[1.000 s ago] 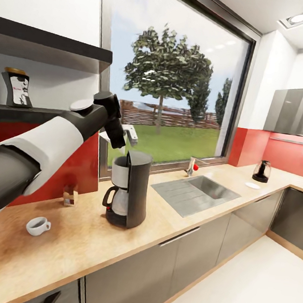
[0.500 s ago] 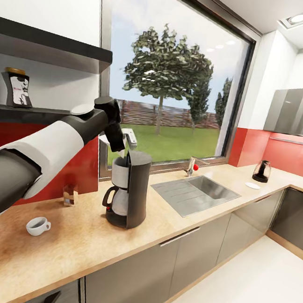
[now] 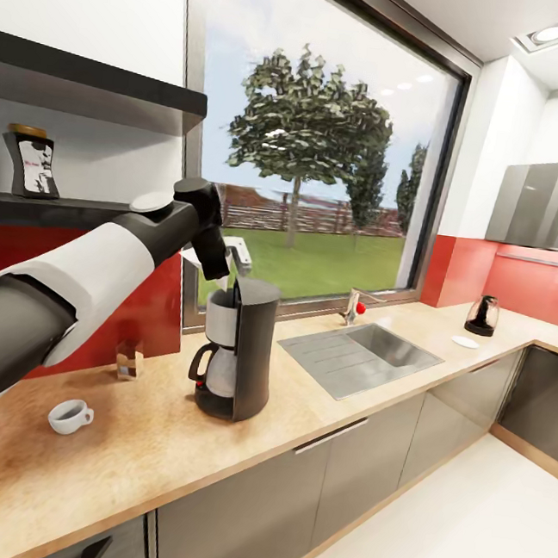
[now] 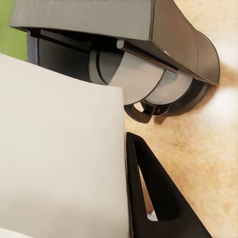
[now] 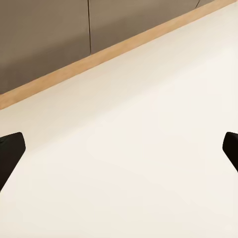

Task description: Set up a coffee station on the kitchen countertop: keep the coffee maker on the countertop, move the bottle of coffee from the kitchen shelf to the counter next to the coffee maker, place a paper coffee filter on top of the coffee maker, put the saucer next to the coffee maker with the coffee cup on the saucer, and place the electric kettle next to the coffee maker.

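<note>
I had the left pincer (image 3: 233, 261) poised just above the coffee maker (image 3: 236, 348), clamped on the paper coffee filter (image 4: 59, 153). Through the left wrist camera the filter was a broad, flat, off-white sheet beside one black finger (image 4: 158, 193), with the machine's silver band and glass carafe beyond it. The coffee maker was a tall black machine with a black-handled carafe, standing upright on the surface (image 3: 147, 446), a pale wood-look worktop over glossy grey cabinets.

The coffee cup (image 3: 70, 416), small, white and with a loop handle, sat upright on the surface to the left of the machine, well apart from it; I could not tell whether it held anything. The bottle of coffee (image 3: 31, 162), dark with a gold lid and a black-and-white label, stood on the black kitchen shelf (image 3: 53, 206). Far along the surface, past the steel sink (image 3: 361, 353), the electric kettle (image 3: 483, 315) looked dark inside its glass body, and the flat white saucer (image 3: 465, 342) lay bare just in front of it.

The right pincer (image 5: 119, 158) stood wide open over pale floor (image 5: 129, 148), only its two black fingertips showing.
</note>
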Robot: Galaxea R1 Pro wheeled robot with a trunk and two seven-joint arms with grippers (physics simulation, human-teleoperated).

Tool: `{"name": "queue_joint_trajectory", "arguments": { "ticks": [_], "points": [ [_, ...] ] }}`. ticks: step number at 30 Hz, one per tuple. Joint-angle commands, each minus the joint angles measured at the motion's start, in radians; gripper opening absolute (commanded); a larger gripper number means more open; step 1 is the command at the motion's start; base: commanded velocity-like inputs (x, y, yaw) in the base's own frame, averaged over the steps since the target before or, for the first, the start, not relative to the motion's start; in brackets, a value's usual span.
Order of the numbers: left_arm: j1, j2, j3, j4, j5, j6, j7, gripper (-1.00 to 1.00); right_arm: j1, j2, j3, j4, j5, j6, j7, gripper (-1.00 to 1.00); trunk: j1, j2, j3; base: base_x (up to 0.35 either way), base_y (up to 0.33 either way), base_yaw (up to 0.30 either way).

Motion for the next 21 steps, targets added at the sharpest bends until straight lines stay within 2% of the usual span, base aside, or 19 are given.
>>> {"name": "queue_joint_trajectory", "arguments": {
  "ticks": [1, 7, 17, 21],
  "points": [
    [0.0, 0.0, -0.001, -0.001, -0.007, 0.005, -0.007, -1.0, 0.0, 0.0, -0.001, 0.001, 0.001, -0.003, 0.0, 1.0, 0.0, -0.001, -0.001, 0.079, 0.016, 0.0],
    [0.0, 0.0, 0.002, 0.001, -0.006, 0.006, -0.006, -1.0, 0.0, 0.0, -0.001, 0.001, 0.001, -0.003, 0.0, 1.0, 0.0, -0.001, -0.001, 0.154, 0.069, 0.0],
    [0.02, -0.001, 0.001, 0.004, -0.006, 0.003, -0.005, -1.0, 0.0, 0.0, -0.001, 0.001, 0.001, -0.003, 0.0, 1.0, 0.0, -0.001, -0.001, 0.025, 0.009, 0.0],
    [0.027, -0.001, 0.0, 0.002, -0.005, 0.003, -0.005, -1.0, 0.0, 0.0, -0.001, 0.001, 0.001, -0.004, 0.0, 1.0, 0.0, -0.001, -0.001, 0.145, 0.0, 0.0]
  ]
}}
